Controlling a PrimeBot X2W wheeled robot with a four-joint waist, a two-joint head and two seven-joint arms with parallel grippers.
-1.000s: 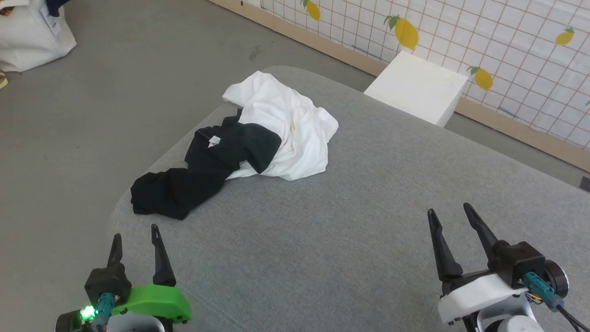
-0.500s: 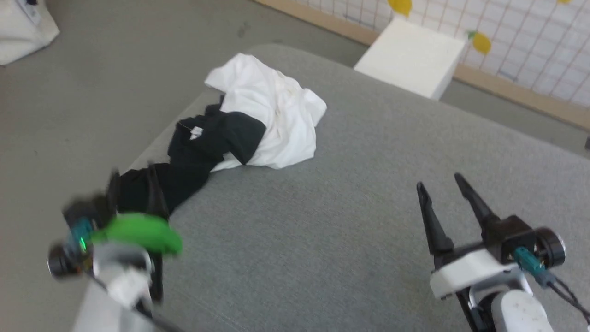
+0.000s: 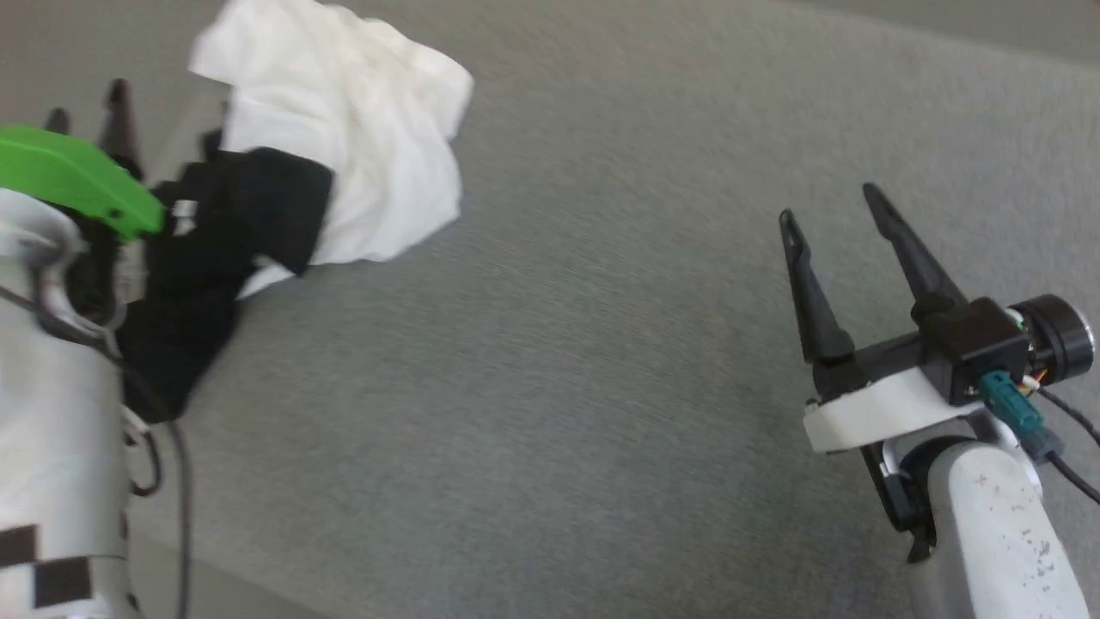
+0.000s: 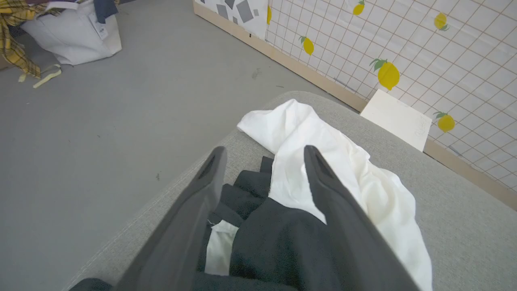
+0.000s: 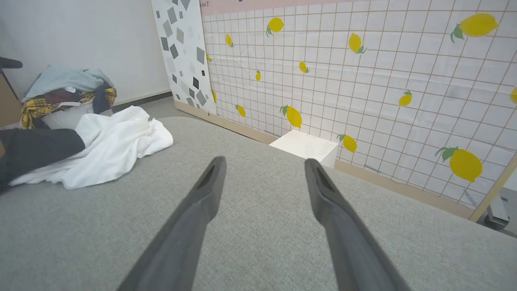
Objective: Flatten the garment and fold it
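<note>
Zero steps done. Left tool (image 3: 86,105) is open, jaws spread over the black part of the garment (image 3: 361,146), gripping nothing. Garment lies bunched near the counter's (image 3: 601,387) left edge. Right tool (image 3: 828,206) is open over bare counter, well apart. Flatten and fold both pending.

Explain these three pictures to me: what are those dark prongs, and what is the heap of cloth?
It is a two-armed robot. One picture looks down from its head; the others look along each wrist. The prongs are gripper fingers. The left gripper, open, hangs over the black part of a crumpled soft white-and-black T-shirt, lying on a grey padded fabric surface. The right gripper, also open, hovers over bare padding. Nothing is held.
</note>
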